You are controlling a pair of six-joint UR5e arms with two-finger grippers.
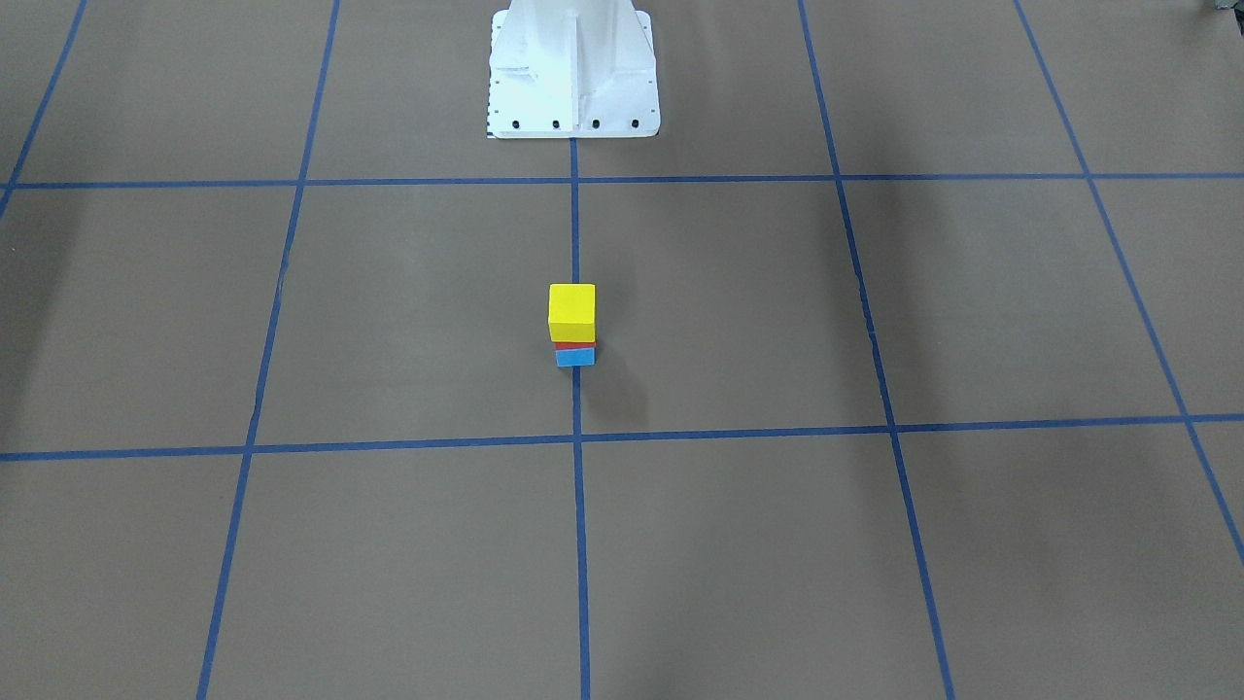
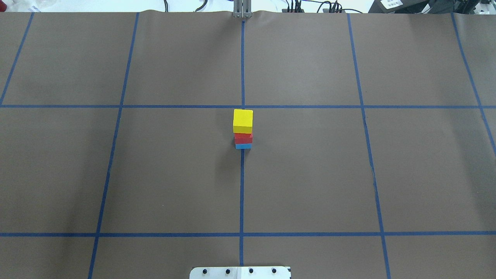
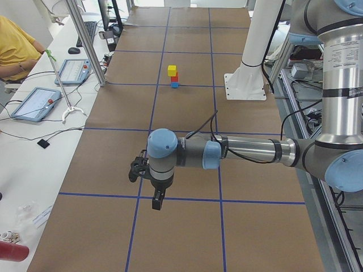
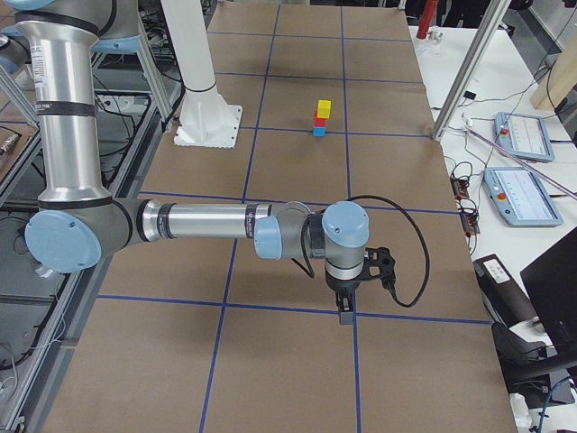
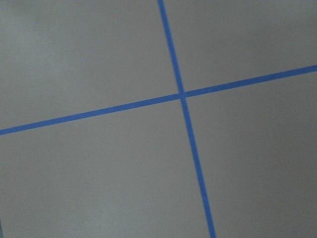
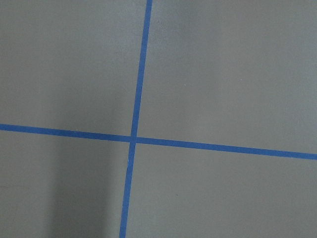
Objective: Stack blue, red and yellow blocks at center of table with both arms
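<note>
I cannot tell whether the fingers of the left gripper [image 3: 157, 201] and the right gripper [image 4: 345, 311] are spread or pressed together. Each shows only in a side view, and both wrist cameras see nothing but a crossing of blue tape. The left gripper hangs above the table [image 2: 174, 174] toward its left end and the right toward its right end, both well apart from the blocks.

At the table's centre, on the middle tape line [image 2: 241, 186], the blue block [image 2: 243, 146] lies lowest. The red block [image 2: 243, 138] sits on it and the yellow block [image 2: 243, 121] is on top, shifted to one side by about a third of its width.

The stacking looks finished. Any next move only needs to keep both arms clear of the tower.
</note>
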